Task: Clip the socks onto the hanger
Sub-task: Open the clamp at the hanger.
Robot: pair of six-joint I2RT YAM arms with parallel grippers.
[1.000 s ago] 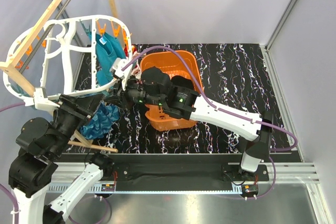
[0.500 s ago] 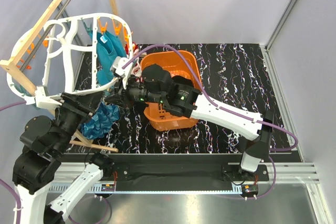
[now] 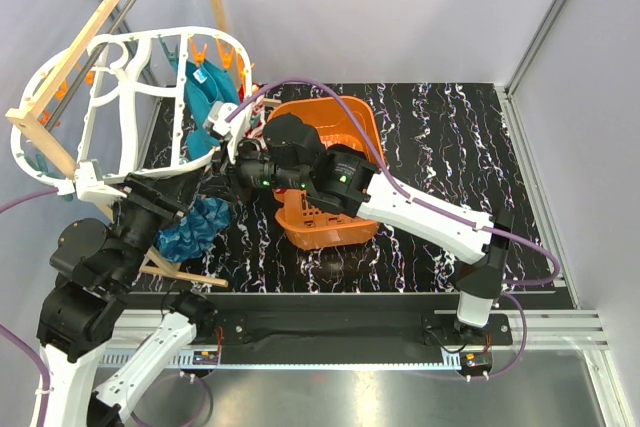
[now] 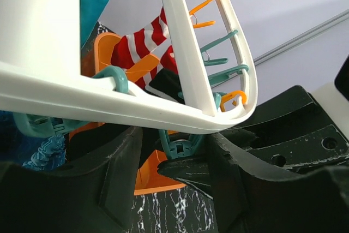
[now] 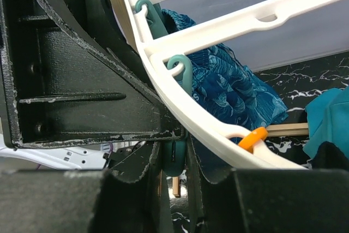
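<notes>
My left wrist view shows the striped sock [image 4: 139,39]: soft red-and-white knit with a black part, just beyond my left gripper [image 4: 174,135], behind the smooth, curved white plastic rim of the hanger [image 4: 82,96]. From above, I see only part of it. Left jaws stand apart, straddling a teal clip [image 4: 180,147] hung under that rim. My right gripper [image 5: 173,145] is pinched on a teal peg [image 5: 174,159]; whether it's the same one, I cannot tell. Its view shows crinkled blue patterned cloth [image 5: 229,85] past the rim and a small orange peg [image 5: 253,137] to its right. Overhead, the orange plastic basket [image 3: 355,117] lies under my right arm
</notes>
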